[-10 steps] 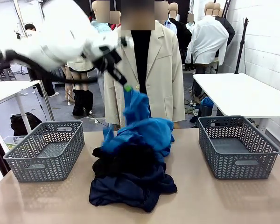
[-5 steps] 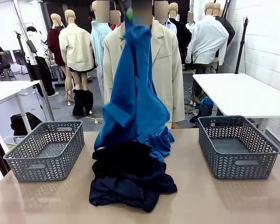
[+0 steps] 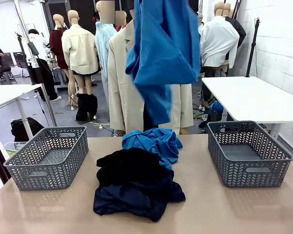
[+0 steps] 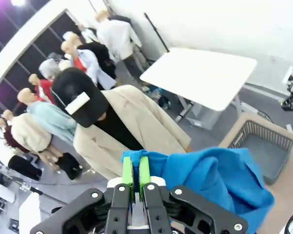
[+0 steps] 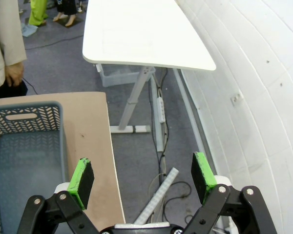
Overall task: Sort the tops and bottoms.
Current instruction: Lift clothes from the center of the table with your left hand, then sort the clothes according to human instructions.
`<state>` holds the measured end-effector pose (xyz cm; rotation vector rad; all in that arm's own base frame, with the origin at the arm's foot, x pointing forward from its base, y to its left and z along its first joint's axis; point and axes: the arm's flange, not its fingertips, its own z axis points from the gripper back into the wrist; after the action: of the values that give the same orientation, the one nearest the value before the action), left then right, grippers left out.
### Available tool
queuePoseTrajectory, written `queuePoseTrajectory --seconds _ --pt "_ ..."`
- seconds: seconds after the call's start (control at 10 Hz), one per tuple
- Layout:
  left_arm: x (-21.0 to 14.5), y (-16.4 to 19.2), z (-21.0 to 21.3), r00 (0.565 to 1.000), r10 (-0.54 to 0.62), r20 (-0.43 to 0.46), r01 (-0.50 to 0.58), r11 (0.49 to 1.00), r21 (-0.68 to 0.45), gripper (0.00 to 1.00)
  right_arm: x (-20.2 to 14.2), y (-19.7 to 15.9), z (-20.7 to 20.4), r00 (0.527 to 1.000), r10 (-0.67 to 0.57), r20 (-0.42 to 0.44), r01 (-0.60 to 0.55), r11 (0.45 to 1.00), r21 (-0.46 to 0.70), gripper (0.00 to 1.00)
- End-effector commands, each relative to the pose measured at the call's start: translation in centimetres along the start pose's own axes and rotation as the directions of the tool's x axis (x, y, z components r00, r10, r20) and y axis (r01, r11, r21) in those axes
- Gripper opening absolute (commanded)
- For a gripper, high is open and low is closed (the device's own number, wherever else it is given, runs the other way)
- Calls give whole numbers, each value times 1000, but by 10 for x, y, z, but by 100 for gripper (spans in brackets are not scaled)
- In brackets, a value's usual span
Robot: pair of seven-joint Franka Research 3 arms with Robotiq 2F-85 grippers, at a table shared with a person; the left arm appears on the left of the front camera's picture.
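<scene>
While the left gripper (image 4: 136,168) has its green pads (image 4: 128,170) pressed together on a fold of the hanging blue garment (image 3: 163,48), that cloth dangles high above the table (image 3: 210,204), its lowest tip clear of the pile beneath and its top running out of the front view's upper edge. In the left wrist view the same cloth bunches up around and to the right of the pinched pads, with the person in the beige coat (image 3: 122,87) beyond it. The other blue garment (image 3: 154,141) lies crumpled at the far side of the pile in the middle of the table, touching the black garment (image 3: 132,168), which sits on top of the navy garment (image 3: 129,200) nearest the robot. The left basket (image 3: 49,158) and the right basket (image 3: 249,153) stand well apart at either side of the pile, and neither has any cloth in it. The right gripper (image 5: 142,174) has its jaws spread wide with nothing between them; it looks down past the table's edge at the floor, with the right basket's corner at the left of its view.
</scene>
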<state>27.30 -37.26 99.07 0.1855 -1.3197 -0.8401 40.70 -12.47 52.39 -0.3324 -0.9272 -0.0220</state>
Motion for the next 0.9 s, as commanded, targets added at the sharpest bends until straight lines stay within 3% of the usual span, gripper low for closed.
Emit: queuePoseTrajectory --seconds 0.0,0.1,0.2,0.8 --pt "71 -2 9 1000 7 26 -8 999 31 0 1 1 0 1000 12 -4 -12 1000 0 100" --pt "66 -2 17 999 15 28 -16 999 32 0 1 1 0 1000 12 -4 -12 1000 0 100" --pt "8 -11 15 1000 -5 13 4 1000 16 0 1 1 0 1000 12 -4 -12 1000 0 100" --pt "8 -11 15 1000 -5 13 4 1000 16 0 1 1 0 1000 12 -4 -12 1000 0 100"
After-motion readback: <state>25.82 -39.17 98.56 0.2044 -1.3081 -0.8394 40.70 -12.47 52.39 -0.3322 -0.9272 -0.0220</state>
